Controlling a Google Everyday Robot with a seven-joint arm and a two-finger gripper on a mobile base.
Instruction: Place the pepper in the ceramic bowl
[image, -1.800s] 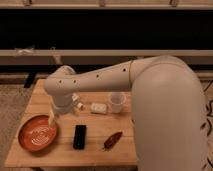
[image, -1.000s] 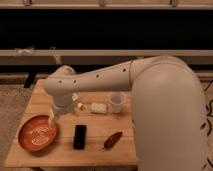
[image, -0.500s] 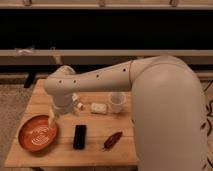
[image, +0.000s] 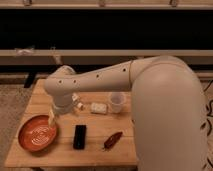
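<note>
The pepper (image: 113, 140), small, dark red and tapered, lies on the wooden table (image: 95, 152) near its front edge, right of centre. The ceramic bowl (image: 37, 133), wide, shallow and orange-red with pale swirl lines, sits at the table's front left. My gripper (image: 52, 120) hangs from the big white arm, just above the bowl's right rim, well left of the pepper. Nothing shows in it.
A flat black rectangular object (image: 79, 136) lies between bowl and pepper. A small white cup (image: 116, 102) and a small pale block (image: 98, 107) stand behind them. The white arm (image: 165, 105) covers the table's right side. A dark shelf runs behind.
</note>
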